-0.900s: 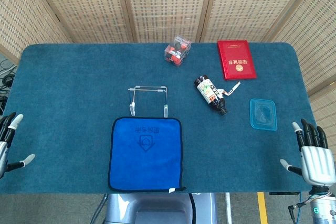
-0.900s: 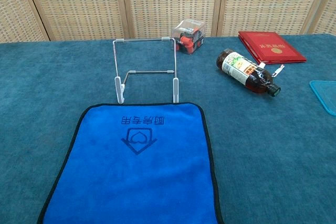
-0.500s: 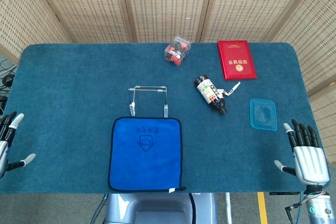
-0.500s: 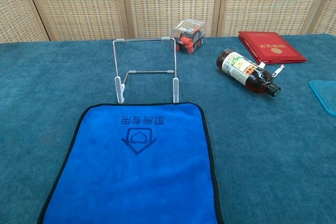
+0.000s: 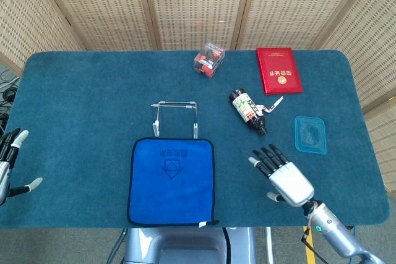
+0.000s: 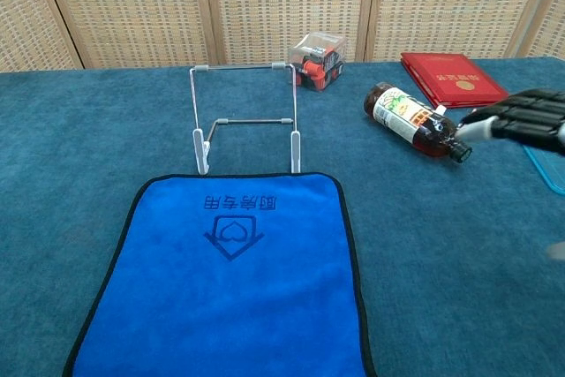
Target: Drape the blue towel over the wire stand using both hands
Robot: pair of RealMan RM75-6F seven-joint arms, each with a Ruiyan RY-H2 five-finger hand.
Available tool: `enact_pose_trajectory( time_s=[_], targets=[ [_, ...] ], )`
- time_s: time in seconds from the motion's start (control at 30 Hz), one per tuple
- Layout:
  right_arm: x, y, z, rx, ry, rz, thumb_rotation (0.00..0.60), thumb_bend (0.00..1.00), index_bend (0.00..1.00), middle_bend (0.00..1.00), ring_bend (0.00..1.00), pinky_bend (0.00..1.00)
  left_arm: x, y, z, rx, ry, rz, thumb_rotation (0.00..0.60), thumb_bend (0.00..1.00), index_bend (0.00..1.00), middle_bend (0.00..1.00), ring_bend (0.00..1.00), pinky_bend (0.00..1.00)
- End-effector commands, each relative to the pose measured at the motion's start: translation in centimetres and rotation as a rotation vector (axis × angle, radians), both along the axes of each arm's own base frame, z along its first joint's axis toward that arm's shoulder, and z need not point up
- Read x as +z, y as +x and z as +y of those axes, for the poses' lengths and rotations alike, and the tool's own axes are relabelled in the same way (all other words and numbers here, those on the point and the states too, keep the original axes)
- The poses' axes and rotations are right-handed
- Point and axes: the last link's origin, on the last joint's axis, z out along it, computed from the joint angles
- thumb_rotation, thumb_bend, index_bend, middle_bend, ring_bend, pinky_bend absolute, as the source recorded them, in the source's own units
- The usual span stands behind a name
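The blue towel (image 5: 172,180) (image 6: 231,277) lies flat on the table's near edge, black-hemmed, with a printed logo. Just beyond its far edge stands the wire stand (image 5: 175,115) (image 6: 246,116), upright and bare. My right hand (image 5: 282,176) (image 6: 523,121) hovers over the table to the right of the towel, fingers spread and holding nothing. My left hand (image 5: 8,162) sits at the table's far left edge, also open and empty, well away from the towel; the chest view does not show it.
A dark bottle (image 5: 248,111) (image 6: 413,121) lies on its side right of the stand. Behind it are a red booklet (image 5: 279,70) (image 6: 455,79) and a clear box of small items (image 5: 209,60) (image 6: 318,61). A light blue lid (image 5: 310,134) lies at the right.
My right hand has swung in from the table's right edge toward the towel, now showing in the chest view. The left hand has barely shifted. Towel and stand are unmoved.
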Motion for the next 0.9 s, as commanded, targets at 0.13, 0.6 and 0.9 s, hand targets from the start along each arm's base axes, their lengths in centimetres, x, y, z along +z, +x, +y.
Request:
enact_pose_trajectory(
  time_s=[0.13,0.6,0.9],
  targets=[
    [-5.0,3.1,-2.5,0.21,0.121,0.039,0.6,0.0,0.17,0.16,0.0,0.0,0.0,-0.3,0.5,0.023,-0.003,0.001,0.6,0.0,0.0,0.0,0.0,0.0],
    [-8.8,5.6,-6.0,0.306,0.108,0.07,0.6,0.05,0.27,0.22,0.05,0.06,0.0,-0.7,1.3,0.051,-0.003,0.004,0.6,0.0,0.0,0.0,0.0,0.0],
    [-10.6,6.4,-7.1,0.315,0.102,0.1,0.6,0.14,0.3,0.23,0.06,0.07,-0.2,-0.8,1.5,0.058,-0.007,0.008,0.6,0.0,0.0,0.0,0.0,0.0]
  ],
)
